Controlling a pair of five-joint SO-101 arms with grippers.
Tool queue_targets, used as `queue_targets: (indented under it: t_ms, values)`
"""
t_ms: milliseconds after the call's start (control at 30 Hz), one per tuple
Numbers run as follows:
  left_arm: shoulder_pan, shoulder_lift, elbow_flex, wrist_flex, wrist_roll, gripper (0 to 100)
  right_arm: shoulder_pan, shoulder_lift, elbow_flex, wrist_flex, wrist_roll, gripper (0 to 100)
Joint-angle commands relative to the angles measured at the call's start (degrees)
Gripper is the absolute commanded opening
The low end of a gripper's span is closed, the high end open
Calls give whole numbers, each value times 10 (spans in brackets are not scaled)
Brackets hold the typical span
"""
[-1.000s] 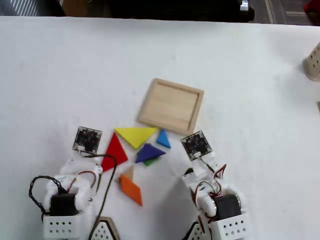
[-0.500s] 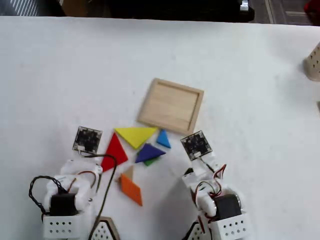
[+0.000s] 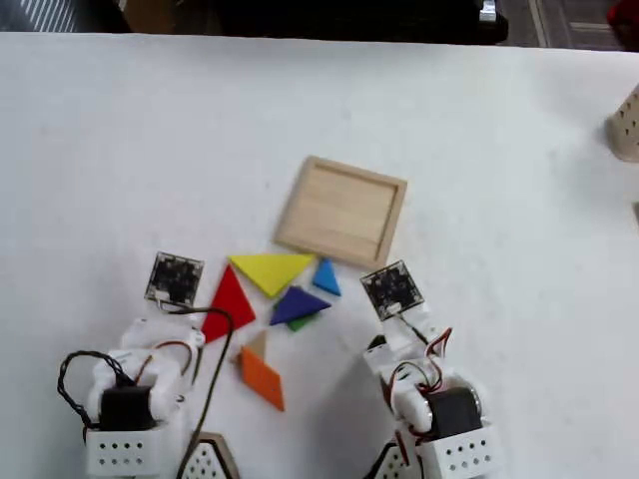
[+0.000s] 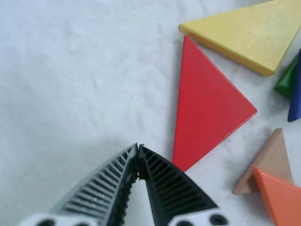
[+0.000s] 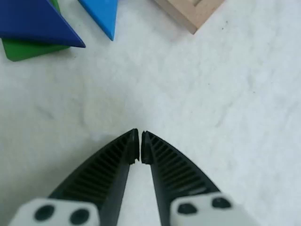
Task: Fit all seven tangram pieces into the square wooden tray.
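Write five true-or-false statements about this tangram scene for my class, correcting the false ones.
1. The wooden tray holds no pieces. True.
2. The left gripper is shut on the red triangle. False: it grips nothing; the triangle lies beside it.
3. The dark blue triangle partly covers the green piece. True.
4. The yellow triangle lies inside the tray. False: it lies on the table.
5. The right gripper is wide open. False: it is shut.

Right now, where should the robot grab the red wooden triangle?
Probably the pointed corner nearest the left tool, coming straight down astride its two edges. The red wooden triangle lies flat, and that corner has bare table on both sides, unlike the corner beside the yellow wooden triangle.
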Motion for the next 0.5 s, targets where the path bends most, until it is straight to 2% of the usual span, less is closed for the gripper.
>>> queue_targets:
  t_ms: [0,267,467]
  values:
    - [7,-7,-8,0,-11,26,3,-6,3,1,6,19]
    - [6,-7,-94,0,-11,27,3,-6,3,1,6,19]
    - [8,-7,-97,-4,-11,27,0,-6,3,1,2,21]
